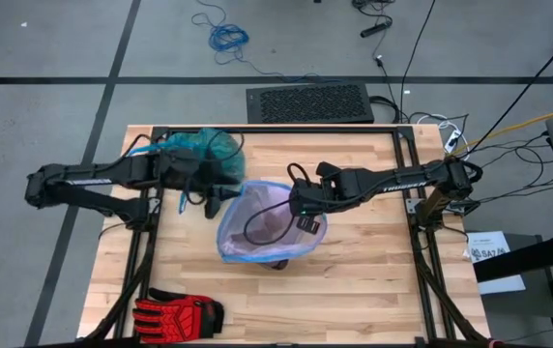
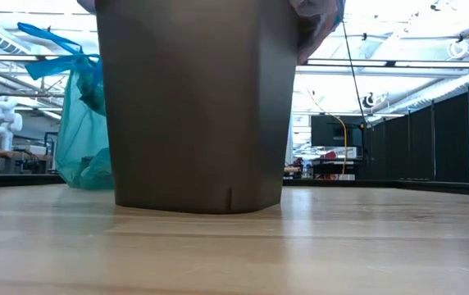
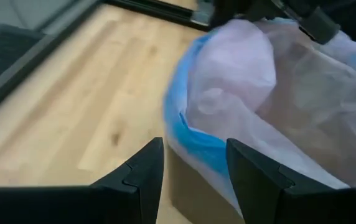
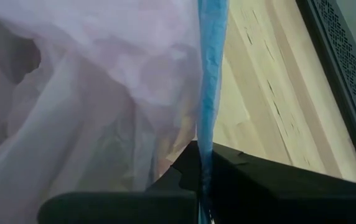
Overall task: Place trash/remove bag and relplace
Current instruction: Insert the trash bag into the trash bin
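A dark brown bin stands upright on the table's middle. A pale lilac translucent bag with a blue rim lies in and over its mouth. The teal-green bag, filled out and with blue drawstring loops, rests on its bottom at the table's far left, behind the bin. My right gripper is shut at the lilac bag's right rim. My left gripper is open at the bin's left side, with the blue rim just beyond its fingertips. No trash shows in any view. My right gripper pinches the lilac bag's blue rim between its two fingers, coming from the table's right at the bin's mouth. The rim band runs straight away from the fingers, and the lilac film hangs slack beside it. My left gripper: whether it touches the rim, I cannot tell.
A red-and-black glove lies at the table's near left corner. A black frame runs along the far and side edges. Bare wood shows on the near and right parts of the table. Cables and a black grille lie on the floor beyond.
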`<state>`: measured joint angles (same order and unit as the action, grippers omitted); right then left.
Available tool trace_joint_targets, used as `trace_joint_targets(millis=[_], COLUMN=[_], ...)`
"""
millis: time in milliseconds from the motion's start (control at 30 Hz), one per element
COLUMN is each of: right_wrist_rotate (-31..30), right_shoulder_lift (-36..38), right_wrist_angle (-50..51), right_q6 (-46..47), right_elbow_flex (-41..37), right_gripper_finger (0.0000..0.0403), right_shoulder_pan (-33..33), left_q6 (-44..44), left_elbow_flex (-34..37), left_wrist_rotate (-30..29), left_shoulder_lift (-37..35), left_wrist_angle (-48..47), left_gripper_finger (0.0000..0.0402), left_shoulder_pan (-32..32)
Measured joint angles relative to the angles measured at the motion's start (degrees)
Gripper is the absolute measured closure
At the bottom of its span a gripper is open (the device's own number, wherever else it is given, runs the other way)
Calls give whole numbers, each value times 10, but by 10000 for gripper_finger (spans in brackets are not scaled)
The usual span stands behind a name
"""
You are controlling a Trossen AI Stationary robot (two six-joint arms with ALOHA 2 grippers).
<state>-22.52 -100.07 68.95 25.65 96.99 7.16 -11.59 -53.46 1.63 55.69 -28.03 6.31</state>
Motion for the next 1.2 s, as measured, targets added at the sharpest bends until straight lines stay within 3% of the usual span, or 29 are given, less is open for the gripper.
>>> trace_joint_targets(millis=[200,500,633,800,1200], right_wrist_rotate=[0,-1,-1,-3,-39], right_shoulder_lift=[0,0,0,0,0], right_wrist_angle=[0,-2,-2,-1,-1], right_q6=[0,-2,-2,-2,26], right_elbow_flex=[0,0,0,0,0], right_gripper_finger=[403,403,403,403,403], right_shoulder_pan=[5,5,10,22,50], left_q6=[4,35,51,76,75], left_elbow_flex=[5,4,4,3,5], left_wrist_rotate=[90,86,86,86,87], left_shoulder_lift=[14,33,54,61,64], left_wrist_angle=[32,28,38,37,22], left_gripper_finger=[233,239,284,387,400], left_shoulder_pan=[23,56,66,78,83])
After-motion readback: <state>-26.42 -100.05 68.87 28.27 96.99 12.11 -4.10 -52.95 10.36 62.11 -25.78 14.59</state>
